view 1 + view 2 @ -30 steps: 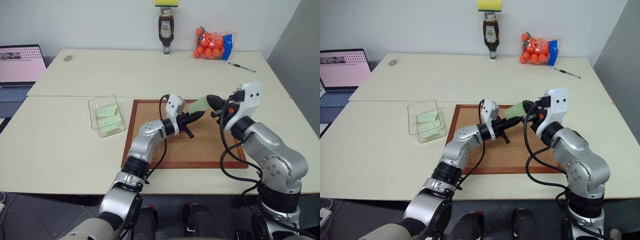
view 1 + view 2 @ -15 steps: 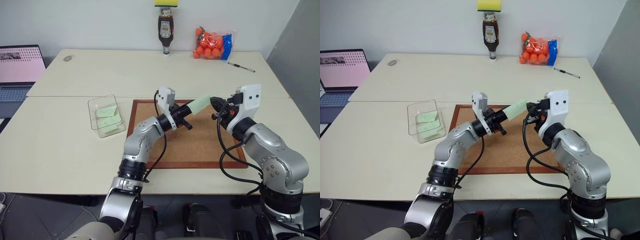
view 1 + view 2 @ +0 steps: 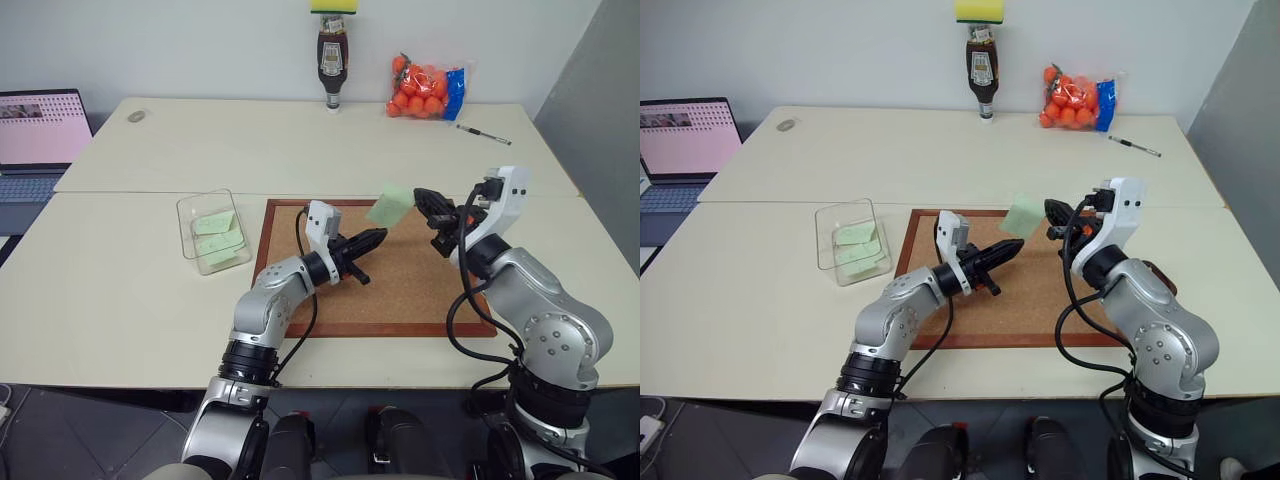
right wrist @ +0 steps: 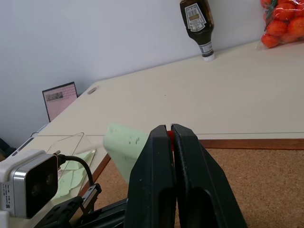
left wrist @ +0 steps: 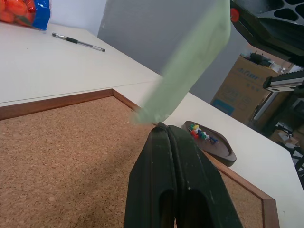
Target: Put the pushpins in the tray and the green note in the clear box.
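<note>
The green note (image 3: pixel 390 207) hangs in the air above the far edge of the cork board (image 3: pixel 400 290), pinched at one edge with a red pushpin (image 4: pixel 170 135) between the right gripper's (image 3: pixel 419 196) pressed-together fingers. The left gripper (image 3: pixel 376 236) sits just below and beside the note, its fingers shut on nothing, so the note rests on a single thin grip.

The risk I see is the note slipping or fluttering free as the pin parts from it: the paper is light and floppy, and could land on the board or the table (image 3: pixel 120 290) rather than in the clear box (image 3: pixel 213 232), which stands well apart at the board's left and already holds green slips. The pin could also drop short of the tray (image 5: pixel 211 148), where other pins (image 5: pixel 197 133) lie, and roll away.
</note>
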